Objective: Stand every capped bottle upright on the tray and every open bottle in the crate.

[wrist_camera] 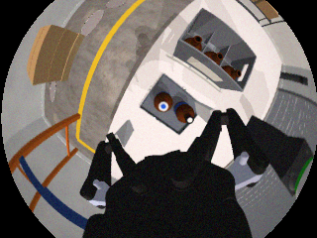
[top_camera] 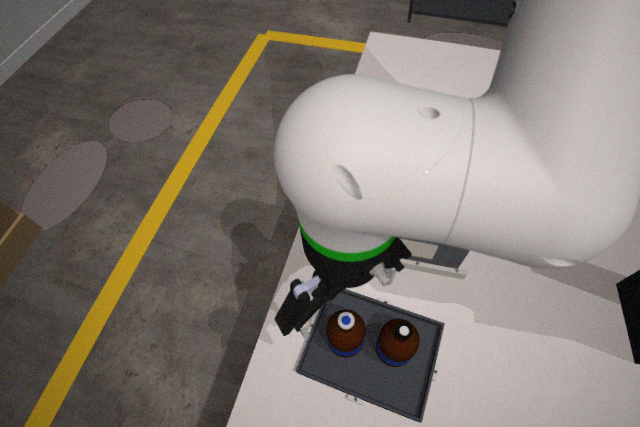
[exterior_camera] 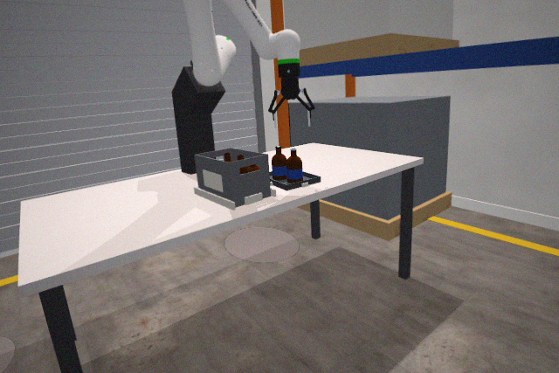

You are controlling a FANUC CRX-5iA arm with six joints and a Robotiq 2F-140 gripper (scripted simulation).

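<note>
Two brown capped bottles with blue labels stand upright on the dark grey tray [top_camera: 372,355]: one with a blue-dotted cap [top_camera: 345,331] and one with a white-dotted dark cap [top_camera: 398,341]. They also show in the exterior view [exterior_camera: 279,163] [exterior_camera: 294,165] and in the wrist view [wrist_camera: 162,102] [wrist_camera: 185,114]. The grey crate [exterior_camera: 232,176] holds several brown open bottles [wrist_camera: 213,58], standing in its compartments. My gripper [exterior_camera: 291,122] is open and empty, high above the tray and clear of the bottle tops.
The crate stands beside the tray on the white table [exterior_camera: 180,197], near its near edge. The arm's black base [exterior_camera: 194,120] rises behind the crate. A large grey box [exterior_camera: 383,152] stands past the table. The arm's elbow hides much of the top view.
</note>
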